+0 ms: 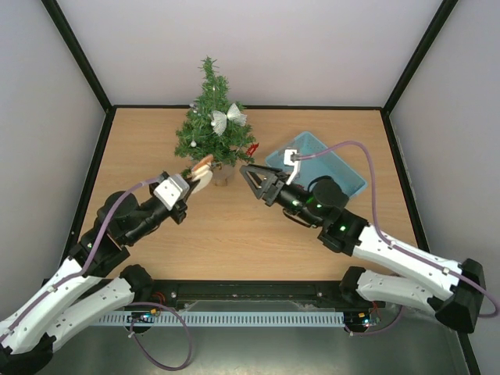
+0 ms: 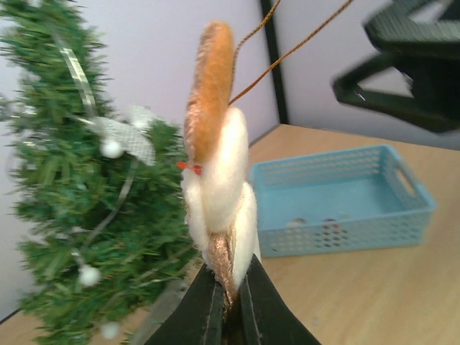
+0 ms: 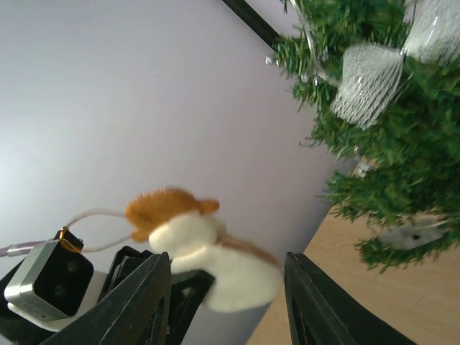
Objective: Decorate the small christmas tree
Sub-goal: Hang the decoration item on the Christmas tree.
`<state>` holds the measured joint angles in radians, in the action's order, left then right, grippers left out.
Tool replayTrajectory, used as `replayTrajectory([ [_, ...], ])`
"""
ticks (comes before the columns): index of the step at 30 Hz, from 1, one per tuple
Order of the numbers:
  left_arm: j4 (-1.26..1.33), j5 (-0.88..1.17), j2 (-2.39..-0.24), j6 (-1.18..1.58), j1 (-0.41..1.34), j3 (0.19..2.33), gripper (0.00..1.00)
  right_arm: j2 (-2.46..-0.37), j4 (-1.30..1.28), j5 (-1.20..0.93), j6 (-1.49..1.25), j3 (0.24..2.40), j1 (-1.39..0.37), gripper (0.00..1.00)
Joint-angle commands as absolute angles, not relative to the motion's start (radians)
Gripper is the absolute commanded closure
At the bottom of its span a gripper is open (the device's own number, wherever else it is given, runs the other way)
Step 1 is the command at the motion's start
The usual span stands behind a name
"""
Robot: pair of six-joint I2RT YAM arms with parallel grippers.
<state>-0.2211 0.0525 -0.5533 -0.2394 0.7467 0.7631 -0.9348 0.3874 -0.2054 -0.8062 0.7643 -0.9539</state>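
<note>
The small christmas tree (image 1: 211, 125) stands in a pot at the back middle of the table, with a silver mesh bow (image 1: 228, 119) and white beads on it. My left gripper (image 1: 194, 175) is shut on the bottom edge of a white and orange felt ornament (image 1: 202, 166), just left of the tree's pot. In the left wrist view the ornament (image 2: 215, 165) stands upright out of the left gripper (image 2: 230, 291), with the tree (image 2: 79, 208) to its left. My right gripper (image 1: 251, 181) is open, facing the ornament (image 3: 215, 266) without touching it; the right gripper (image 3: 226, 262) frames it.
A light blue mesh basket (image 1: 337, 166) sits at the back right, behind the right arm; it shows in the left wrist view as the basket (image 2: 402, 208) with small items inside. A red ornament (image 1: 251, 148) hangs on the tree's right side. Walls enclose the table.
</note>
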Motion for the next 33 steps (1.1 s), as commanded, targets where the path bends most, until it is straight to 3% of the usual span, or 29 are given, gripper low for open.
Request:
replayTrajectory([
  [1, -0.087, -0.178, -0.577, -0.222, 0.746, 0.759, 0.98, -1.029, 0.426, 0.007, -0.919, 0.862, -1.061, 0.57],
  [7, -0.04, -0.233, -0.586, -0.228, 0.747, 0.75, 0.98, -1.16, 0.503, 0.178, -0.966, 0.944, -1.168, 0.56],
  [33, -0.04, -0.159, -0.551, -0.187, 0.747, 0.736, 0.98, -1.493, 0.317, 0.276, -0.805, 1.296, -1.258, 0.38],
])
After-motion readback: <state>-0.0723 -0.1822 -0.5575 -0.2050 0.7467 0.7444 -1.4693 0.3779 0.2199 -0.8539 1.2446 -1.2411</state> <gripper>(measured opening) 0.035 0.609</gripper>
